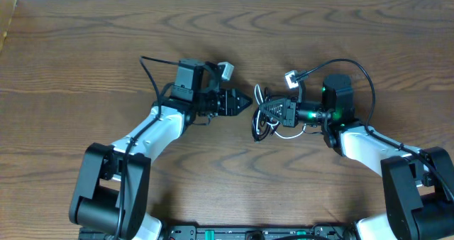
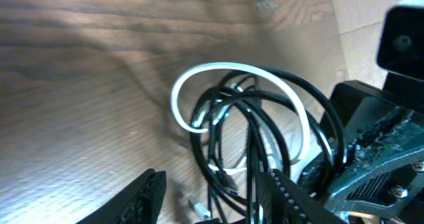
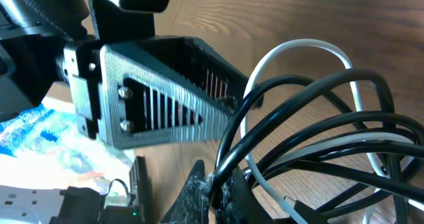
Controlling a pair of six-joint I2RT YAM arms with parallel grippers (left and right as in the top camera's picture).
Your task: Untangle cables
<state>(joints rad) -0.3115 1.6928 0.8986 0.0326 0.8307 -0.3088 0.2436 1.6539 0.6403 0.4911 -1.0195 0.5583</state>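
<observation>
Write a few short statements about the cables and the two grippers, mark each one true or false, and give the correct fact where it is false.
1. The black cable and the white cable are looped together in one bundle. True.
2. The bundle lies at the left edge of the table. False: it sits near the middle, between the two grippers.
3. The left gripper is open, its fingers apart, facing the bundle. True.
4. The white cable lies stretched out straight. False: it curves in a loop.
5. The right gripper is far from the cables. False: it is shut on the black cable.
</observation>
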